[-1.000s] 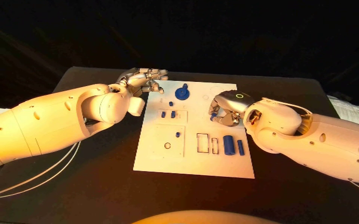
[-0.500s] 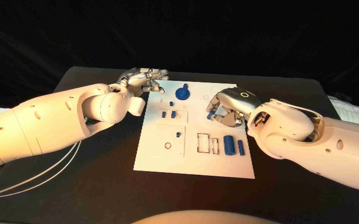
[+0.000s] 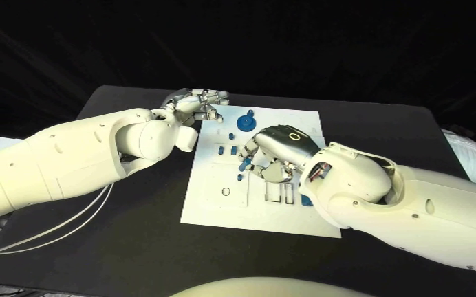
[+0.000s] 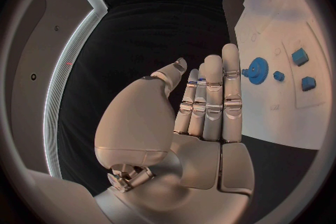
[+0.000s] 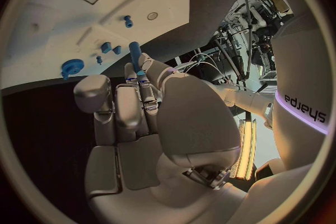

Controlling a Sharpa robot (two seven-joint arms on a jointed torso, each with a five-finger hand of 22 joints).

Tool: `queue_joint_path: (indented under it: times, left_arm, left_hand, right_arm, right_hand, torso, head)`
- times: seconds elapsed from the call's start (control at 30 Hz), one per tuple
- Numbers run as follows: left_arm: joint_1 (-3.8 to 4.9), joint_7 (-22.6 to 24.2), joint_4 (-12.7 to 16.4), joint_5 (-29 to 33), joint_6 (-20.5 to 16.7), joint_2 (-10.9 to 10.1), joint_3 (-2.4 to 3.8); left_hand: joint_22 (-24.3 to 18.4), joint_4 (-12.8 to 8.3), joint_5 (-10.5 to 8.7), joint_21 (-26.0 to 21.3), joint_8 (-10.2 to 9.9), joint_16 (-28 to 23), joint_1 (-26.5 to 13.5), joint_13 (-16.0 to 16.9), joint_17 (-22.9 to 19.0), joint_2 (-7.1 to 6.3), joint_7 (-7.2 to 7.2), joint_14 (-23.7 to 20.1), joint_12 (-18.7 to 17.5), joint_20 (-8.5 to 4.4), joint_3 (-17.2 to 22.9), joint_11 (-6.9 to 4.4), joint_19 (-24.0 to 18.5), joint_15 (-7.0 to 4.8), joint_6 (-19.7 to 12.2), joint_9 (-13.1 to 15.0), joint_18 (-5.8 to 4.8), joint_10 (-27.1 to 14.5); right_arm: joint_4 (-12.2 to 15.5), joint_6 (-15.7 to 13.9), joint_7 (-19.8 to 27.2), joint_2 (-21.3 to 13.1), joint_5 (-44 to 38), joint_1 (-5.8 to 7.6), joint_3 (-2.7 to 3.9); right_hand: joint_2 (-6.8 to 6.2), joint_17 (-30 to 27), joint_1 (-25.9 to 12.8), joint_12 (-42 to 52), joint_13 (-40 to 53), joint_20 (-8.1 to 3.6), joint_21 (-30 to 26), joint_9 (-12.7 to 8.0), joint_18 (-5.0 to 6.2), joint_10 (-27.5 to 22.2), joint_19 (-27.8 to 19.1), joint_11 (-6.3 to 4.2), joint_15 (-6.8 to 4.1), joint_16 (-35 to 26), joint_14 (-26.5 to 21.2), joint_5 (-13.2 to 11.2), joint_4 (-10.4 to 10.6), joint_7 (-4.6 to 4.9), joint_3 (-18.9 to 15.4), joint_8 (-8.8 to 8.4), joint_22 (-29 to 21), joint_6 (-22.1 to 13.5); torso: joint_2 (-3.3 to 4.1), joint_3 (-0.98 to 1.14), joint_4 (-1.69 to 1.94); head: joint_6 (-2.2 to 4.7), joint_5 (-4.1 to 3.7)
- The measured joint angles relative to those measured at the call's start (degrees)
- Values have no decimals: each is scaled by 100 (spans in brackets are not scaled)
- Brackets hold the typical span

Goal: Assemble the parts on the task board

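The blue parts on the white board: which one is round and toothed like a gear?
The blue gear at the board's far edge, nearest the left hand. It is a toothed disc; the other blue parts are small blocks and pegs.

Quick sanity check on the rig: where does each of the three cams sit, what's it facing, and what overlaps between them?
Head view: on the robot's head, looking down at the task board; both white arms come in, left hand at the board's far corner, right hand over its middle.
Left wrist view: behind the left hand, its fingers straight, facing the board's edge.
Right wrist view: behind the right hand, which pinches a blue peg.
Shared: the blue gear shows in all three views.
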Motion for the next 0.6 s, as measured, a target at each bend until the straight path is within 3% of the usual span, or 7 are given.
queue_joint_path:
  times: [0.6]
  left_arm:
    - [0, -2, 19, 0, 21, 9, 0]
  left_hand:
    - [1, 0, 0, 0, 0, 0, 0, -1, 0, 0, 0, 0, 0, 0, 0, 0, 0, 0, 0, 1, 0, 0]
  right_arm:
    - [-544, 264, 223, 669, 74, -408, -42]
  right_hand:
    - [0, -7, 1, -45, 4, 0, 0, -9, 0, 0, 0, 0, 0, -2, 0, -18, -8, 21, 7, -25, -23, -22]
  torso:
    - [7, 1, -5]
  head:
    - [-58, 73]
